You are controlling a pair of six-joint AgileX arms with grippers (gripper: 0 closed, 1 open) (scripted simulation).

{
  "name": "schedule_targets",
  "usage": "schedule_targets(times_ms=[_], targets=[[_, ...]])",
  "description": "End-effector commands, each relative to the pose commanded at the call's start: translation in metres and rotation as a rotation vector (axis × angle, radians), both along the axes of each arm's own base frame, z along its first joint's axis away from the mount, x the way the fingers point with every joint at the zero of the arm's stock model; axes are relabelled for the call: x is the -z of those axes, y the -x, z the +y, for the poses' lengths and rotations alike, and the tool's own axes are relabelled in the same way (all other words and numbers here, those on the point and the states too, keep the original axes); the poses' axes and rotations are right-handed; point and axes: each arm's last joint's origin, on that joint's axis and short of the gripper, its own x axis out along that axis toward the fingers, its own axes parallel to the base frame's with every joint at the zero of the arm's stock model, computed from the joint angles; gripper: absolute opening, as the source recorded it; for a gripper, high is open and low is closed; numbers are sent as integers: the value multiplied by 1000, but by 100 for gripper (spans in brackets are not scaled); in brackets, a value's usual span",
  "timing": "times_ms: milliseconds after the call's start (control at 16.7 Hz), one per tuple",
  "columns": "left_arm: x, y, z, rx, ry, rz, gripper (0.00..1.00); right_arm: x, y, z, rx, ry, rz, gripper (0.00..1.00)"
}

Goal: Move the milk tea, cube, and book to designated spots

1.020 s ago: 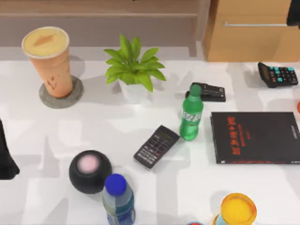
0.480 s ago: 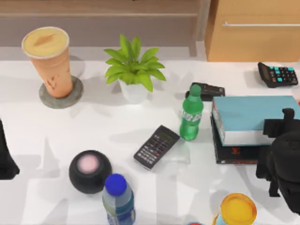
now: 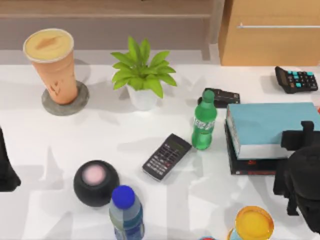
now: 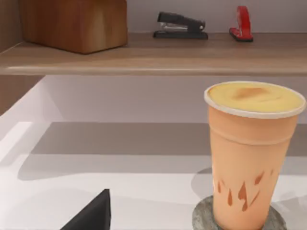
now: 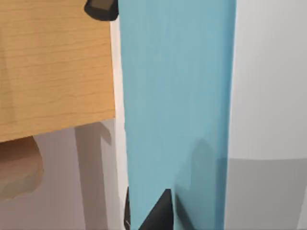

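The milk tea [image 3: 51,62], a tall orange-tan cup with a creamy top, stands upright on a round grey coaster [image 3: 79,101] at the back left; the left wrist view looks at the milk tea [image 4: 249,158] from close by. The light-blue book [image 3: 265,125] lies flat on top of a thin black book [image 3: 252,166] at the right. My right gripper [image 3: 296,139] hangs over the blue book's near right corner, and the book's cover [image 5: 177,105] stretches away in the right wrist view. My left gripper [image 3: 6,170] is parked at the left edge. The cube is out of view.
A potted plant [image 3: 142,75] stands at the back middle, with a green bottle [image 3: 204,125] and a black calculator [image 3: 166,156] in the centre. Near the front are a black round speaker [image 3: 96,182], a blue-capped bottle [image 3: 126,212] and a yellow-capped container [image 3: 254,223]. A second calculator [image 3: 296,79] lies back right.
One second ago only the black book lay at the right; now the blue book rests on it. In the last half second the right arm has slid slightly toward the front.
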Motion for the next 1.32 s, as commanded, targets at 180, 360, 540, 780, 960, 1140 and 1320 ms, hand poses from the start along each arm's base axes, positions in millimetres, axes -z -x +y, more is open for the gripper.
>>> schedule_targets(times_ms=[180, 360, 540, 780, 960, 1140, 1320], targets=[[0, 0, 0, 0, 0, 0, 100, 5, -1, -1, -4, 10, 14, 0], [0, 0, 0, 0, 0, 0, 100, 6, -2, -1, -5, 12, 17, 0], [0, 0, 0, 0, 0, 0, 100, 6, -2, -1, -5, 12, 17, 15], [0, 0, 0, 0, 0, 0, 100, 6, -2, -1, -5, 12, 17, 45], [0, 0, 0, 0, 0, 0, 100, 6, -2, -1, -5, 12, 17, 68], [0, 0, 0, 0, 0, 0, 100, 6, -2, -1, -5, 12, 17, 90], [0, 0, 0, 0, 0, 0, 100, 6, -2, -1, -5, 12, 17, 100]])
